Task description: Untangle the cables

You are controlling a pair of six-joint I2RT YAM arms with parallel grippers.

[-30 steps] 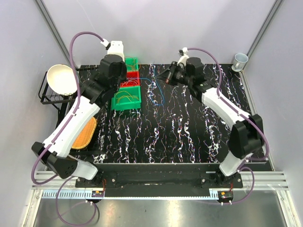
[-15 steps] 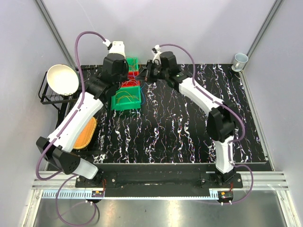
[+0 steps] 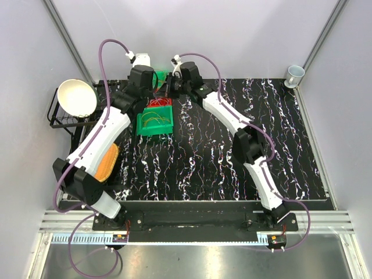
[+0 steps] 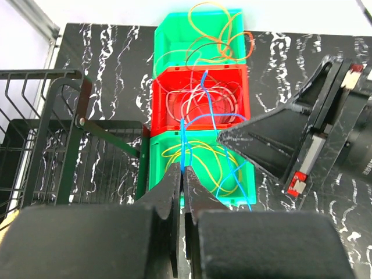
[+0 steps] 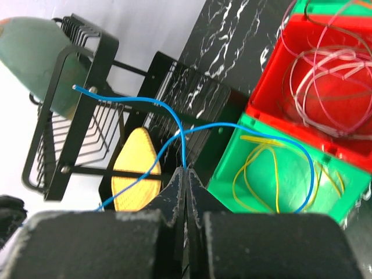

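Your right arm has swung left across the table in the last second. The right gripper (image 5: 185, 170) now hangs just beside the red bin (image 4: 197, 71), close to the left gripper (image 4: 182, 170). Both are pinched tight on the blue cable (image 4: 185, 139), which arcs over the green bin (image 4: 153, 168) in front of the red bin. Pink loops (image 4: 192, 97) lie inside the red bin, and yellow loops (image 4: 197, 150) in that green bin. Orange loops (image 4: 216, 36) lie in the far green bin (image 4: 165, 35) behind the red bin.

Black marbled table (image 3: 221, 151) carries three bins touching in a row at its far left: green bin (image 4: 160, 46), red bin (image 4: 160, 96), near green bin (image 4: 154, 168); wire rack (image 3: 58, 119) and orange tray (image 3: 104, 163) along the left edge
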